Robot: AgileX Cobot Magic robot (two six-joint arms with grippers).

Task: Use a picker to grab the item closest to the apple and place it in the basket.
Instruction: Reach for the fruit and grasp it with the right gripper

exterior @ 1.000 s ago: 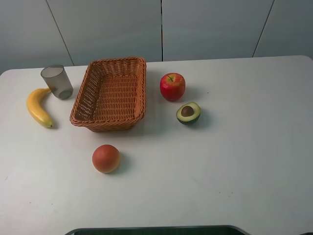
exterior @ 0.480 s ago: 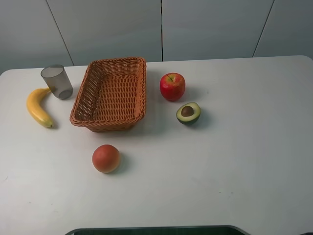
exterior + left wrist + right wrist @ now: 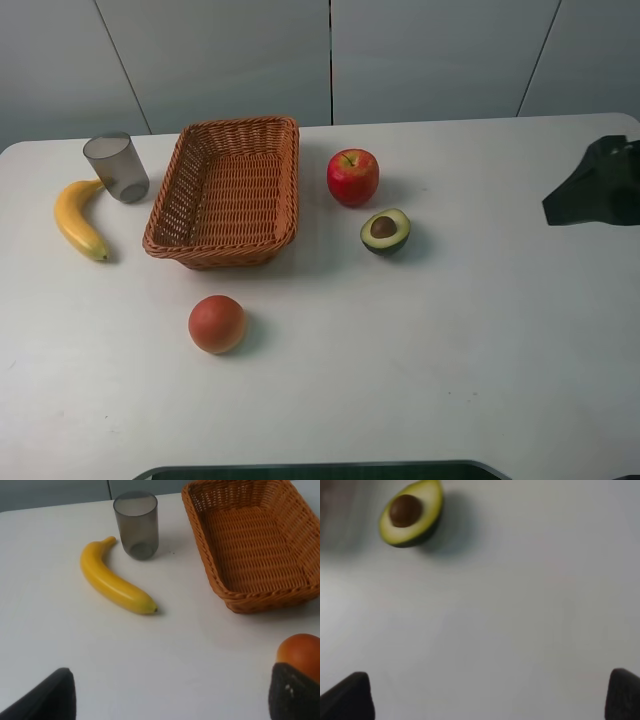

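A red apple (image 3: 352,177) stands right of the wicker basket (image 3: 240,124). Just beside it, to the front right, lies a halved avocado (image 3: 385,230) with its pit up; it is the thing nearest the apple. In the right wrist view the avocado (image 3: 411,514) lies well ahead of my right gripper (image 3: 490,692), which is open and holds nothing. My right arm (image 3: 592,188) shows at the table's right edge. My left gripper (image 3: 168,692) is open too, over bare table in front of the basket (image 3: 260,600).
A yellow banana (image 3: 78,217) and a grey cup (image 3: 116,167) sit left of the basket. An orange fruit (image 3: 217,323) lies in front of it, close to my left gripper's finger in the left wrist view (image 3: 300,652).
My right arm has come into the exterior high view at the right edge. Nothing on the table has moved.
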